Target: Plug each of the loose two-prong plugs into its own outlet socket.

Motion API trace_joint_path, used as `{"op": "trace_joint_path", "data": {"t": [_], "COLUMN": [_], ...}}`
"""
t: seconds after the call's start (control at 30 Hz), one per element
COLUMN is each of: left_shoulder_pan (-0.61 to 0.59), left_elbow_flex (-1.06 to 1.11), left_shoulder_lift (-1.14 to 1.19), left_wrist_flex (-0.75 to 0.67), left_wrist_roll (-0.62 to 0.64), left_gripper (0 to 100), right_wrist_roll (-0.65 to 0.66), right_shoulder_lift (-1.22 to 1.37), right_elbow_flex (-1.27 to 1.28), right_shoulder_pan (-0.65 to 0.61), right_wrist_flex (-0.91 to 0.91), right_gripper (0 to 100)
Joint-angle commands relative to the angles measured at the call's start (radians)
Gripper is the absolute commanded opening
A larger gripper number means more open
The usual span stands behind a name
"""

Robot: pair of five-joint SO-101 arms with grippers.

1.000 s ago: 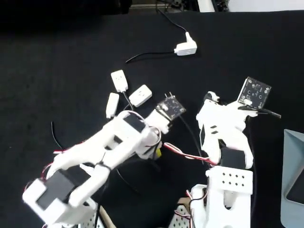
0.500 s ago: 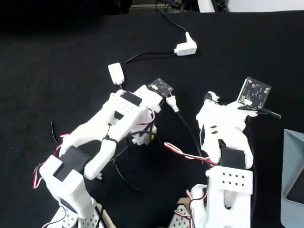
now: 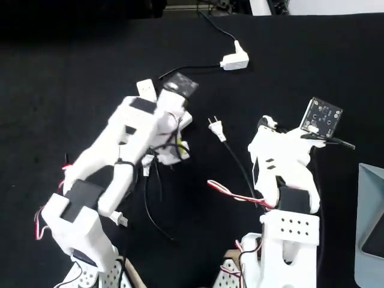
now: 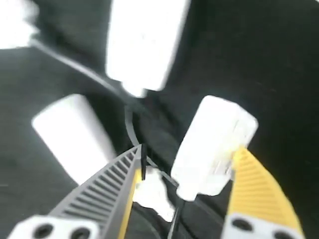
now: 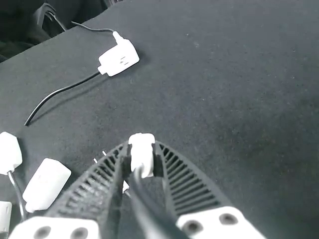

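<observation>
Pinching a black-corded white plug in our right gripper, our left gripper spread around a blocky white socket, left of the loose pronged plug.

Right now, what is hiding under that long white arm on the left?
White rectangular plastic outlet sockets on black cords, one between the fingers of its open tool. From above, the arm covers most of them, leaving one socket's end showing.

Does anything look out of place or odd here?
One two-prong plug lies loose on the black table between the arms, unheld. The left pincer is open by a white socket in a jumbled cluster with crossing cords. The right pincer grips a white plug.
</observation>
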Motion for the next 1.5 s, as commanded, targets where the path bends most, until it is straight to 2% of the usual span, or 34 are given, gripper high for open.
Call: {"op": "trace_joint_path", "data": {"t": [0.0,0.17,0.33,0.53,0.77,1.0,1.23,1.4,1.47], "left_shoulder_pan": [-0.068,-0.096,-0.065,0.022,0.036,0.033,0.061,0.134,0.17], "left_elbow_flex": [-0.079,-0.084,-0.116,-0.13,-0.139,-0.147,-0.147,-0.113,-0.107], "left_shoulder_lift": [-0.008,-0.015,-0.061,-0.124,-0.043,0.098,0.101,0.101,0.101], "left_wrist_flex": [0.002,0.005,0.06,0.146,0.126,0.028,0.011,0.048,0.069], "left_wrist_roll": [-0.015,-0.017,-0.021,-0.161,-0.298,-0.311,-0.285,-0.279,-0.233], "left_gripper": [30,30,30,30,30,30,13,9,8], "right_wrist_roll": [-0.011,-0.011,-0.008,-0.006,-0.005,-0.005,-0.009,-0.009,-0.009], "right_shoulder_lift": [0.002,0.002,0.002,0.002,0.002,0.002,0.002,0.002,0.002], "right_elbow_flex": [-0.058,-0.058,-0.056,-0.056,-0.056,-0.056,-0.056,-0.056,-0.056], "right_shoulder_pan": [-0.014,-0.037,-0.037,-0.037,-0.037,-0.037,-0.032,-0.032,-0.032], "right_wrist_flex": [-0.023,-0.02,-0.018,-0.018,-0.018,-0.018,-0.021,-0.02,-0.02], "right_gripper": [1.2,1.2,1.2,1.2,1.2,1.2,1.2,1.2,1.2]}}
